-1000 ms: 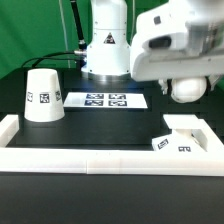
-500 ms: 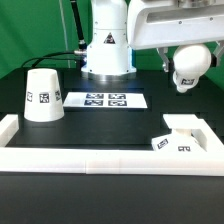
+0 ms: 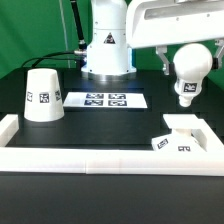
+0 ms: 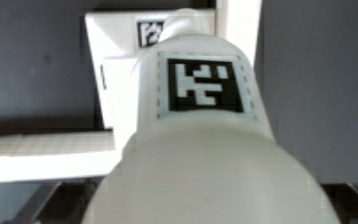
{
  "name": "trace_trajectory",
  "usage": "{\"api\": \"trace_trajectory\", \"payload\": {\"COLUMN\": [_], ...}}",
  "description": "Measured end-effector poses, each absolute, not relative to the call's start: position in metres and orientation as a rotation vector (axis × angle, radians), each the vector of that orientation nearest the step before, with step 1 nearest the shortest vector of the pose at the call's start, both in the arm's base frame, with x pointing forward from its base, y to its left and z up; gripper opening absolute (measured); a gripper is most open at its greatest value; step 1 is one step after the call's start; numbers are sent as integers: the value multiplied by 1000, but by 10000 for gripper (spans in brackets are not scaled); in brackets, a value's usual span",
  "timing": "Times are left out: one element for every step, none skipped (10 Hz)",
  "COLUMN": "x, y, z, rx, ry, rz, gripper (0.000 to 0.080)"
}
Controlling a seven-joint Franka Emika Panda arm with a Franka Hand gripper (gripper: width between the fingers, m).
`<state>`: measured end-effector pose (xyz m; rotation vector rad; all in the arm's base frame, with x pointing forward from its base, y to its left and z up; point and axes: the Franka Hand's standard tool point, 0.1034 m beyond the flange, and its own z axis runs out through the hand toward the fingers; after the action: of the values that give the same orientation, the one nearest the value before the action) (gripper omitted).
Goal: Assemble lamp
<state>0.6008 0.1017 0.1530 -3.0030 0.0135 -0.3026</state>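
- At the near edge of the black surface (image 3: 110, 132) a white raised border rail (image 3: 100, 160) runs from left to right, with a short arm turning away toward the far side at each end.
- In the near right corner, just inside the rail, the flat square lamp base (image 3: 182, 133) lies on the surface. Black-and-white tags show on its near side. From the exterior view I cannot tell whether it touches the rail.
- Above the base, on the right, the bulb (image 3: 190, 66) hangs in the air, well clear of the surface. Its round white head is up and its short stem points down toward the base without reaching it.
- The jaws grip the bulb by its round head, under the arm's white wrist housing (image 3: 172, 24). The fingers themselves are visible on either side of the head.
- In the wrist view the bulb (image 4: 197, 150) fills most of the picture, a square tag shows on its stem, and the base (image 4: 126, 45) lies beyond it, partly covered by the stem.
- Farther back on the left, the truncated-cone shade (image 3: 42, 95) stands upright with its wide end down, well apart from the base and bulb, and a tag faces the camera.
- Just to its right, the marker board (image 3: 106, 99) lies flat at mid surface.
- At the far side stands the arm's white pedestal (image 3: 106, 45).
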Motion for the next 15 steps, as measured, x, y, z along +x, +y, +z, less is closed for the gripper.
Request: {"api": "trace_trajectory", "payload": {"x": [614,619,616,617,617,614,613,614,615,613,613,613,613,612,614], "y": [98,99,100,99,99,100,98,96,94,95,95,95,95,97,98], "z": [167,172,168,169,165,147,138,136,136,135,133,130,126,123,123], "rx": [-2988,-2972,-2975,-2975,-2975,-2976,-2983,-2986,-2987,-2988,-2988,-2987,-2984,-2981,-2977], "ry": [18,25,21,22,10,-11,-26,-32,-33,-33,-33,-32,-33,-36,-38], "rz": [-423,-528,-515,-516,-529,-563,-551,-554,-555,-550,-553,-564,-584,-603,-626], "gripper": [580,580,580,580,580,580,580,580,580,580,580,580,580,580,580]}}
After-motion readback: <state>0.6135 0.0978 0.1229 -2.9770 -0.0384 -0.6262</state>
